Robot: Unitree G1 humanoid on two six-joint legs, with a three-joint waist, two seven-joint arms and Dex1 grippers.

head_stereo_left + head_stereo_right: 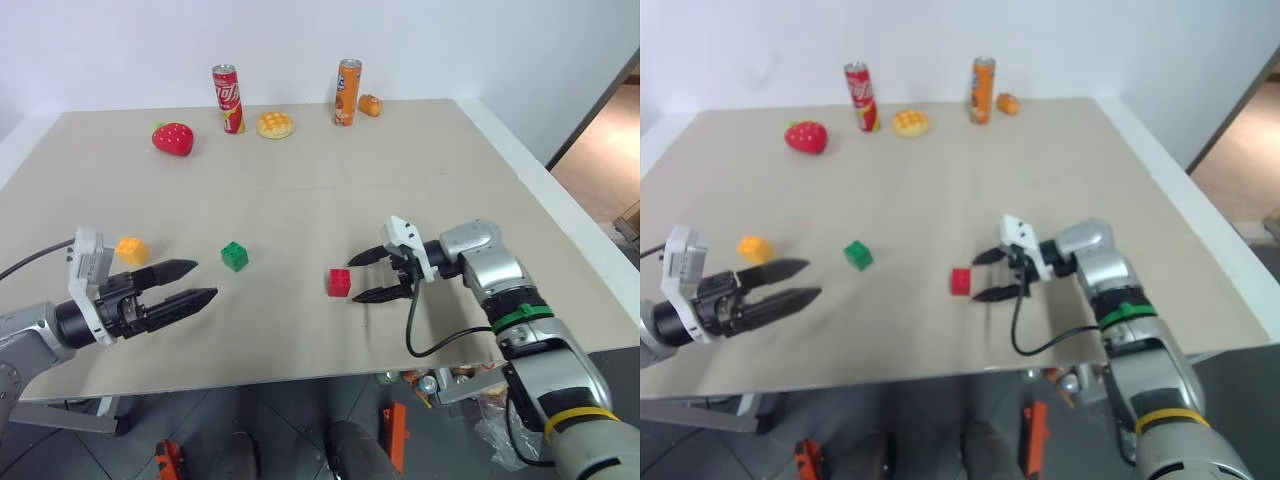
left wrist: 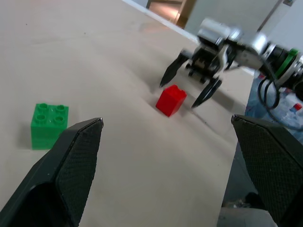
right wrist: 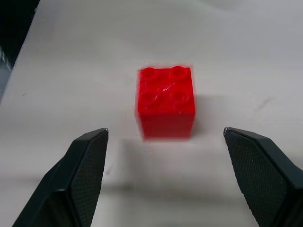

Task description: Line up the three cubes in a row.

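Right claw (image 1: 378, 275) gapes beside the red cube (image 1: 339, 282), pointing left, angled down; left claw (image 1: 192, 282) hovers spread wide near the green cube (image 1: 235, 256).

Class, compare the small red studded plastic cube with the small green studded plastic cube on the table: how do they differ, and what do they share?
The red studded plastic cube sits just in front of the open right gripper; the green studded plastic cube sits apart from both grippers, between the red cube and the yellow-orange cube. They differ in colour. Both rest studs-up on the table, unheld.

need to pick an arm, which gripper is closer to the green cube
Left. The left gripper sits just beside the green cube; the right gripper is beyond the red cube.
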